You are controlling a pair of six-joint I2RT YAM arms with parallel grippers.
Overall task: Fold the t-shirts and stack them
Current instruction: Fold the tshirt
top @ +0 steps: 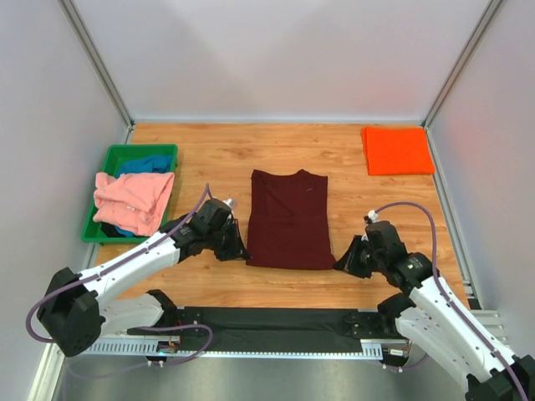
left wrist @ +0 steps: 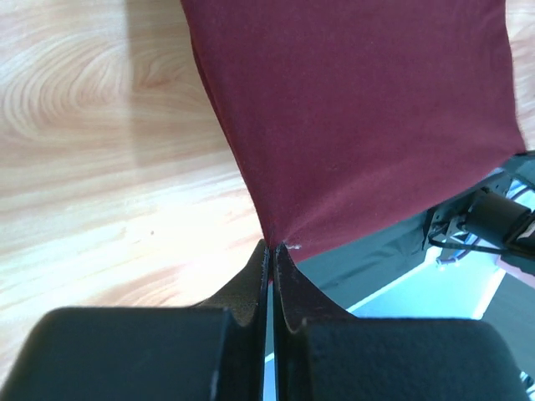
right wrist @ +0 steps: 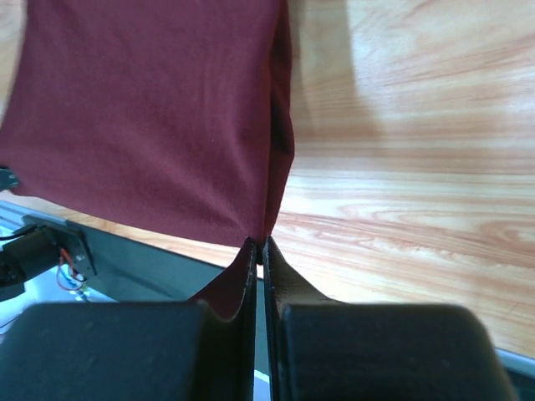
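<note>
A dark maroon t-shirt lies folded lengthwise in the middle of the wooden table, collar away from the arms. My left gripper is shut on the shirt's near left corner. My right gripper is shut on its near right corner. In both wrist views the cloth pulls to a point between the closed tips. A folded bright orange t-shirt lies at the far right. A salmon-pink t-shirt is heaped over a blue one at the left.
The pink and blue shirts sit in a green plastic tray at the table's left edge. White walls close the table on three sides. A black mat and the arm bases run along the near edge.
</note>
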